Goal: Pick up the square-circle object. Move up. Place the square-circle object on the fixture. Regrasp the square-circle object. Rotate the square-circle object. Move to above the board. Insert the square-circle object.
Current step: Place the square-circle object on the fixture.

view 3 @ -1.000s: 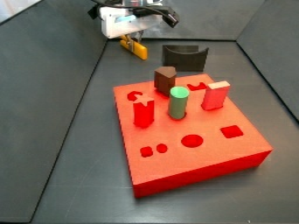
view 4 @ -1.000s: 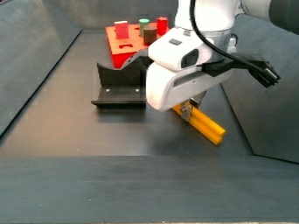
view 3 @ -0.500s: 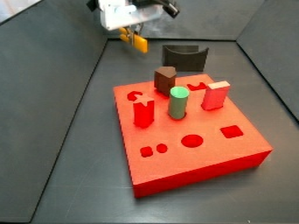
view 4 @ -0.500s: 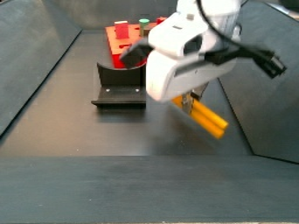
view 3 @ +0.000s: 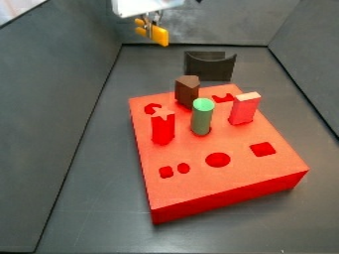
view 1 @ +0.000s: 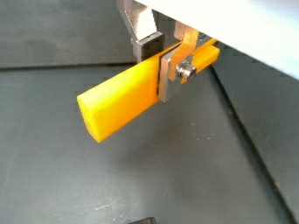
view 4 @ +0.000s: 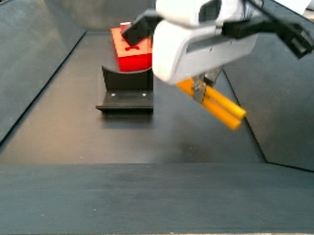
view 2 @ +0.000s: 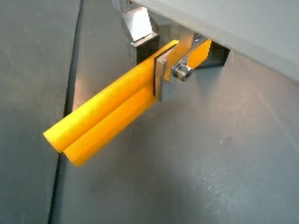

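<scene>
Square-circle object (view 2: 111, 116), slim yellow-orange, in gripper (view 2: 167, 66)

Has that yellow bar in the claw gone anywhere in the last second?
Yes. The square-circle object, clamped in the gripper, has risen: in a side view it sits higher against the fixture than before.

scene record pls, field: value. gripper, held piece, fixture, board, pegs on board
gripper: raised off the floor, shut on the square-circle object
square-circle object: yellow bar, clamped near one end between the fingers, long free end sticking out and tilted downward, clear of the floor
fixture: on the floor, nothing in it, between gripper and board in a side view
board: red slab, flat on the floor
pegs on board: green cylinder, dark brown peg, red pegs
contact held piece/fixture: none
</scene>
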Controlling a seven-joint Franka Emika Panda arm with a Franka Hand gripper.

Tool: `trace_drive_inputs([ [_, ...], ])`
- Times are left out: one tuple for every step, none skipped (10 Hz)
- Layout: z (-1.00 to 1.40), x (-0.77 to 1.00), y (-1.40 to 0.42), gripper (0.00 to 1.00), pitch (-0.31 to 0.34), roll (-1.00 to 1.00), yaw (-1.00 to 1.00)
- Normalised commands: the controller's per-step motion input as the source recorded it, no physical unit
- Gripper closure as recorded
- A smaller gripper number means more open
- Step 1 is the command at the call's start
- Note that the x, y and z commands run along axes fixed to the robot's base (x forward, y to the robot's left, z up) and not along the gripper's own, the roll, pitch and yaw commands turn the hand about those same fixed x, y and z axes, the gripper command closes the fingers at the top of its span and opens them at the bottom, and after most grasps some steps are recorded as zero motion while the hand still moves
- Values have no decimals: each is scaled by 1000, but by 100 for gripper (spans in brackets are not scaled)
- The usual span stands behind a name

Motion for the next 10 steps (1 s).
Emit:
trace_drive_inputs([
  [1000,-20,1,100,33,43,-13],
  [1000,-27,1,100,44,71,-19],
  [1000,-32,-1,100,52,89,-19],
  [1000,-38,-3,100,62,105,-8],
  [1000,-39,-3,100,65,115,-4],
  [873,-36,-5,100,73,126,10],
  [696,-28,-5,100,77,122,24],
  [605,-24,-3,100,80,123,26],
  [421,-16,-2,100,89,122,30],
  [281,-10,-2,100,93,113,34],
])
